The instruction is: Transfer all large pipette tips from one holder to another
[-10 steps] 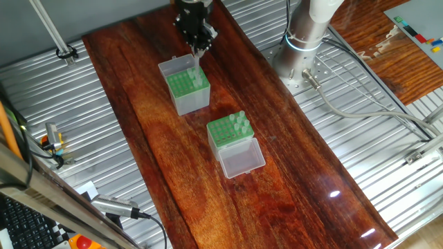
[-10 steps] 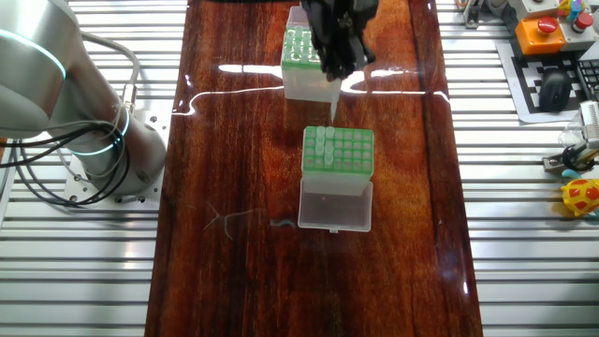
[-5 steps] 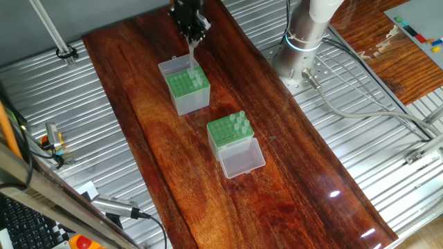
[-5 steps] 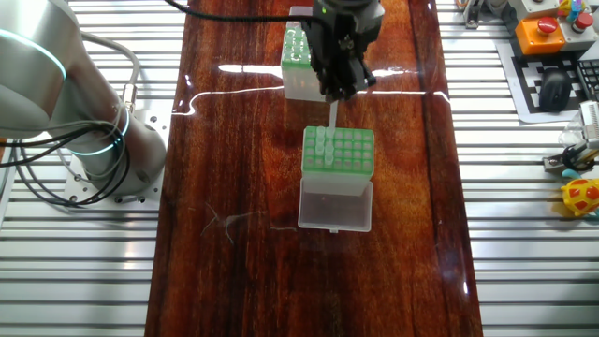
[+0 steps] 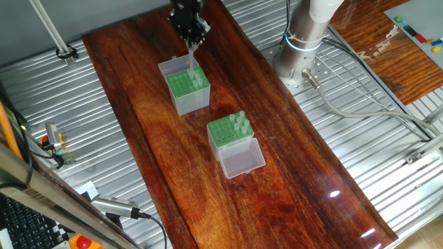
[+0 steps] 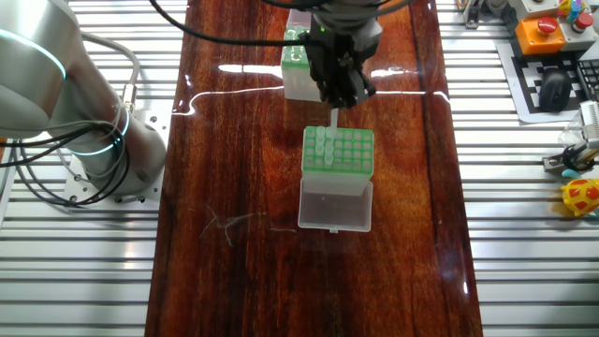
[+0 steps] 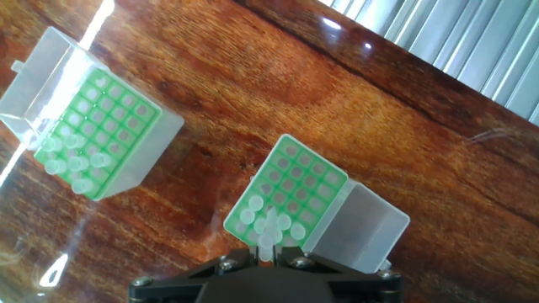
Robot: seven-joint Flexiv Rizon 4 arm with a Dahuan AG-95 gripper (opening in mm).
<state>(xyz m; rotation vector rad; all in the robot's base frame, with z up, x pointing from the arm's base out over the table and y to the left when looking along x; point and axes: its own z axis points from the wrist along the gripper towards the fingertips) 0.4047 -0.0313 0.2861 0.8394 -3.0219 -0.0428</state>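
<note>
Hand view looks straight down the large pipette tip (image 7: pixel 268 236) pinched in the closed gripper (image 7: pixel 268 254) — upright, its point hanging over the near-left corner of the grey-sided box (image 7: pixel 296 181), beside tips already seated there. The clear-sided holder (image 7: pixel 109 114) sits well apart, to the far left.

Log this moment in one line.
pincer shut on pale translucent conical tip | above grey-sided green-grid box | tip not yet seated
</note>
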